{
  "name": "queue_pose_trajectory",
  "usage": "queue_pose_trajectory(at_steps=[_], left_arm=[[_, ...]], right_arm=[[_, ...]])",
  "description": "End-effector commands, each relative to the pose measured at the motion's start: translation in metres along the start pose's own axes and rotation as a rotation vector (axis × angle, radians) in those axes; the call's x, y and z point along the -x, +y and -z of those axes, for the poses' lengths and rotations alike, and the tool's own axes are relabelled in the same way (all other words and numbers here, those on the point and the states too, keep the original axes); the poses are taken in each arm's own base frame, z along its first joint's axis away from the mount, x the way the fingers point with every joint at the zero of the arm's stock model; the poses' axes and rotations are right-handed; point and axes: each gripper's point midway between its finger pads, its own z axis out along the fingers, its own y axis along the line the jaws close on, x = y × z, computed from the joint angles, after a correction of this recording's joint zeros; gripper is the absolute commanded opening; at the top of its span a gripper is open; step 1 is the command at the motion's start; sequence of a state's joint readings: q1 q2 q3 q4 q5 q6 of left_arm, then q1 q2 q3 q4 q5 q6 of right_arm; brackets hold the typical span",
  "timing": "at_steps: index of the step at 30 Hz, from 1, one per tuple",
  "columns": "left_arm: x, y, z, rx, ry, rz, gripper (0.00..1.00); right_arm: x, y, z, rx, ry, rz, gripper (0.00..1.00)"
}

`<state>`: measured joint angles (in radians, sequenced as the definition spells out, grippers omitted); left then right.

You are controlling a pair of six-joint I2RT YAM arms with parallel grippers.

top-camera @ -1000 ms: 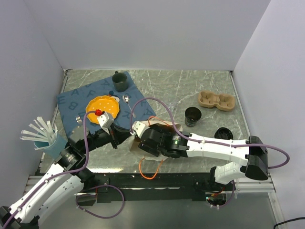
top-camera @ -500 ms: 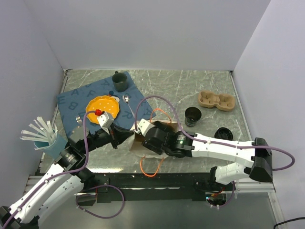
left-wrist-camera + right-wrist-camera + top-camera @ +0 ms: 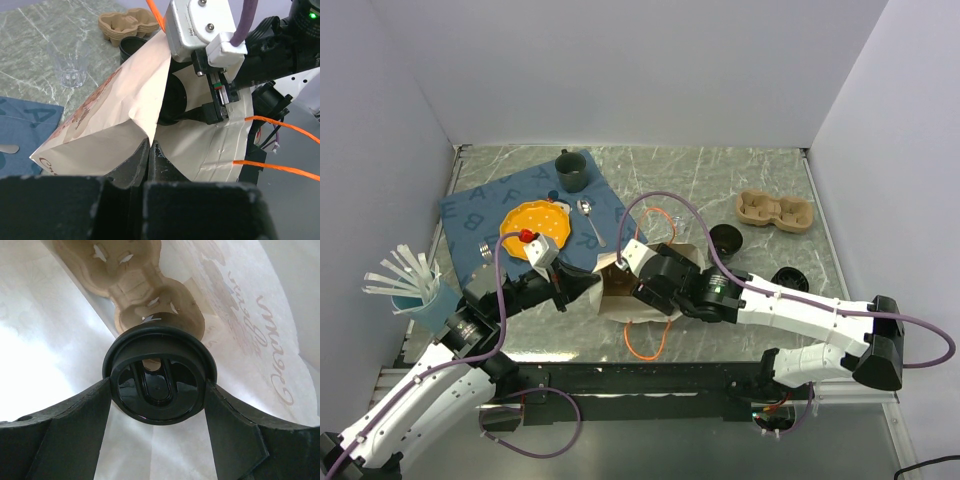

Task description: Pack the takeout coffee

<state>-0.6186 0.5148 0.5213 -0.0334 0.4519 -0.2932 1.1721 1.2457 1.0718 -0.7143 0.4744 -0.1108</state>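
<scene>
Coffee cup [image 3: 157,382]: lidded, held inside the paper bag [image 3: 110,125], just in front of a pulp tray [image 3: 135,285].
Right gripper [image 3: 157,392]: spread wide, clamped around the cup.
Left gripper [image 3: 150,150]: closed, bag's edge pinched.

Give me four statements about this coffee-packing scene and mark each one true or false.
1. The left gripper pinches the white paper bag's edge. True.
2. The right gripper grips a dark cup with a round black plastic lid inside that bag. True.
3. The dark green handled mug sits in the brown moulded-pulp tray on the table. False: it stands at the blue placemat's far edge, apart from the tray.
4. The open dark cup near that tray has its lid on. False: it is lidless, and a loose black lid lies nearby.
</scene>
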Motion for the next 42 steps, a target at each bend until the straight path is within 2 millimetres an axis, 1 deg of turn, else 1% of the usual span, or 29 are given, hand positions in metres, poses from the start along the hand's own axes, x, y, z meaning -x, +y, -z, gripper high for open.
queue_pose_trajectory(at_steps=[1, 5, 10, 13, 17, 21, 24, 25, 26, 29, 33, 35, 36, 38, 41, 42], left_arm=[[0.001, -0.008, 0.001, -0.046, -0.011, -0.026, 0.01], [0.003, -0.013, 0.001, -0.078, -0.030, -0.023, 0.01], [0.003, -0.019, 0.003, -0.107, -0.046, -0.026, 0.01], [0.000, -0.020, 0.003, -0.116, -0.039, -0.030, 0.01], [0.001, -0.022, 0.005, -0.124, -0.040, -0.040, 0.01], [0.002, -0.021, 0.005, -0.116, -0.039, -0.039, 0.01], [0.002, -0.020, 0.005, -0.113, -0.036, -0.043, 0.01], [0.002, -0.019, 0.004, -0.108, -0.034, -0.040, 0.01], [0.003, -0.019, 0.004, -0.104, -0.037, -0.037, 0.01], [0.003, -0.015, 0.002, -0.084, -0.020, -0.021, 0.01], [0.008, -0.012, 0.000, -0.064, -0.023, -0.019, 0.01], [0.008, -0.012, -0.001, -0.065, -0.019, -0.013, 0.01], [0.007, -0.012, -0.001, -0.064, -0.015, -0.006, 0.01], [0.007, -0.012, -0.004, -0.068, -0.008, 0.000, 0.01], [0.009, -0.012, -0.006, -0.074, -0.011, -0.007, 0.01], [0.010, -0.011, -0.007, -0.072, -0.016, -0.009, 0.01]], right_arm=[[-0.003, -0.003, -0.009, -0.009, 0.000, 0.006, 0.47], [-0.002, 0.003, -0.015, 0.010, -0.015, 0.016, 0.47], [-0.008, 0.009, -0.022, 0.019, -0.002, 0.031, 0.46], [-0.007, 0.007, -0.025, 0.005, -0.010, 0.017, 0.46], [-0.009, 0.006, -0.029, -0.007, -0.008, -0.018, 0.47], [-0.006, 0.004, -0.030, -0.034, -0.026, -0.067, 0.46], [-0.006, 0.003, -0.030, -0.039, -0.035, -0.062, 0.46], [-0.003, 0.003, -0.030, -0.035, -0.052, -0.062, 0.46], [-0.005, 0.003, -0.031, -0.038, -0.054, -0.055, 0.46], [0.001, -0.004, -0.025, -0.045, -0.087, -0.016, 0.46], [0.014, -0.011, -0.005, -0.017, -0.159, 0.062, 0.45], [0.013, -0.012, 0.000, 0.004, -0.171, 0.123, 0.44], [0.015, -0.009, 0.004, 0.037, -0.194, 0.144, 0.44], [0.011, -0.006, 0.008, 0.065, -0.203, 0.226, 0.45], [0.008, -0.003, 0.008, 0.093, -0.198, 0.304, 0.45], [0.003, -0.001, 0.008, 0.107, -0.182, 0.328, 0.45]])
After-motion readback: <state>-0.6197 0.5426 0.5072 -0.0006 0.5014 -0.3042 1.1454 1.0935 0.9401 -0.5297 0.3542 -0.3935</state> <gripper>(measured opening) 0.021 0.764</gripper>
